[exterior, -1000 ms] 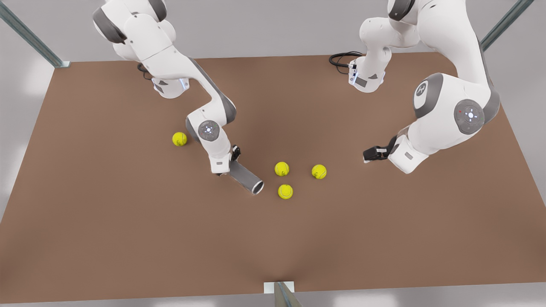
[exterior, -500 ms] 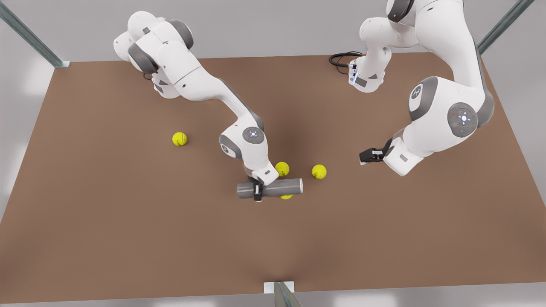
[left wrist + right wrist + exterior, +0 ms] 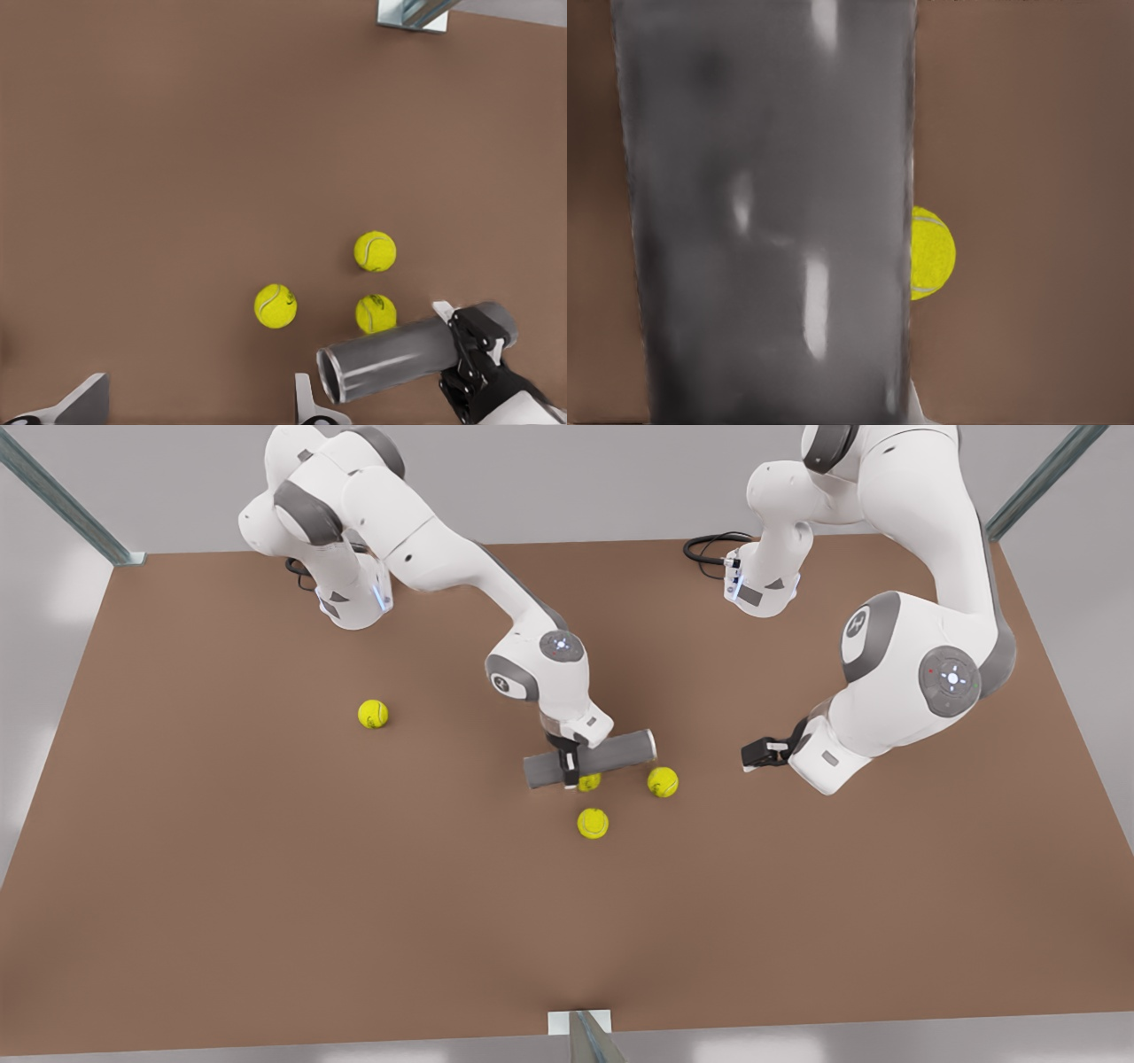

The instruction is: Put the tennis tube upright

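Tennis tube (image 3: 611,756) lies level above bench (image 3: 266,868) mid-area — three balls (image 3: 593,823) clustered below it, fourth ball (image 3: 373,714) far toward front view's left.

Yellow tennis balls (image 3: 593,823), brown table (image 3: 266,868)

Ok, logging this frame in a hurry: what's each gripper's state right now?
Left gripper: open, holding nothing, waiting.
Right gripper: shut on the tube, which is roughly level, not upright.

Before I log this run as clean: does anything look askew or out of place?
The tennis tube is not upright: the right gripper holds it nearly level above the table, over a tennis ball. The left gripper waits, open.
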